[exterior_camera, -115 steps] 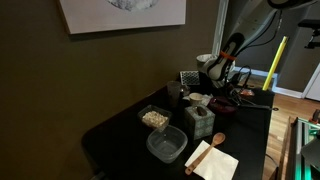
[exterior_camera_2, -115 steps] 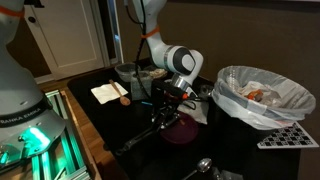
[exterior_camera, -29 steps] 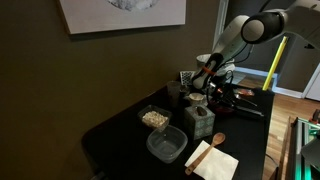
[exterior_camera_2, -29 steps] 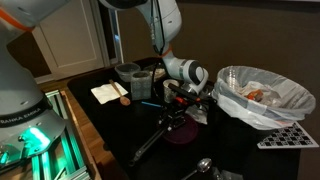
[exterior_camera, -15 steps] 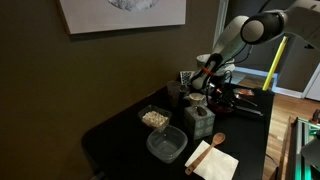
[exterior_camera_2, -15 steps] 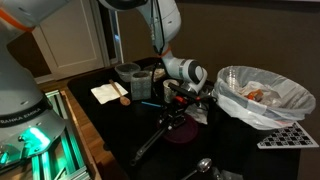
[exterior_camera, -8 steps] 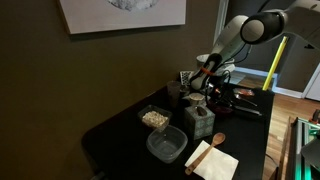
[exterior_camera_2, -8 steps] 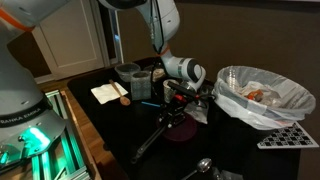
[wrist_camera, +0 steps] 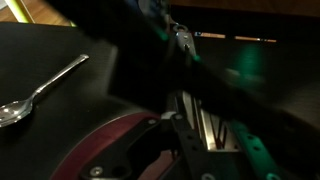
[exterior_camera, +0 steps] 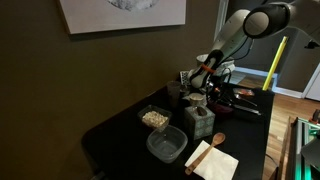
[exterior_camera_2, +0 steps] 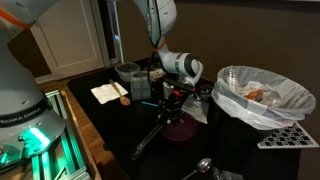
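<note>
One maroon bowl [exterior_camera_2: 182,131], just beneath pincer [exterior_camera_2: 176,100], spoon [wrist_camera: 46,84] apart

Only legible text: light lettering "FRANKA EMIKA" on a dark band round the white robot base [exterior_camera_2: 13,120], lower left of an exterior view. It is small, and the first letter is partly cut off.
</note>
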{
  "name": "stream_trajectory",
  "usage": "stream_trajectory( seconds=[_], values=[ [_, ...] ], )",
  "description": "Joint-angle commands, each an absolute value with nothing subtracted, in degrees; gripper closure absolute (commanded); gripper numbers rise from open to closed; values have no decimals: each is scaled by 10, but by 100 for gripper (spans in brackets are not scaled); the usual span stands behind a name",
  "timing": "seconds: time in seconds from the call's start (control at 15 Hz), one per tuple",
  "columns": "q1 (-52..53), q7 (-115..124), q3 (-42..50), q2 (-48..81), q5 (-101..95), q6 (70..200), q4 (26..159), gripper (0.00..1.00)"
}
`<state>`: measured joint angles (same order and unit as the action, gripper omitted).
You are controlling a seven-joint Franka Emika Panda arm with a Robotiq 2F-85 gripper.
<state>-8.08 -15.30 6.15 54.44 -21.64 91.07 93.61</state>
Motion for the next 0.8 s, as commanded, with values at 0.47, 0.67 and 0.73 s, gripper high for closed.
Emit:
stream_trajectory(
  seconds=[0.47,0.67,0.73],
  values=[
    [-69,-48,70,401,-223,1040,1122,93],
    [-73,-16,73,351,-210,1085,1169,93],
    [-74,-3,74,333,-205,1101,1185,93]
  ],
)
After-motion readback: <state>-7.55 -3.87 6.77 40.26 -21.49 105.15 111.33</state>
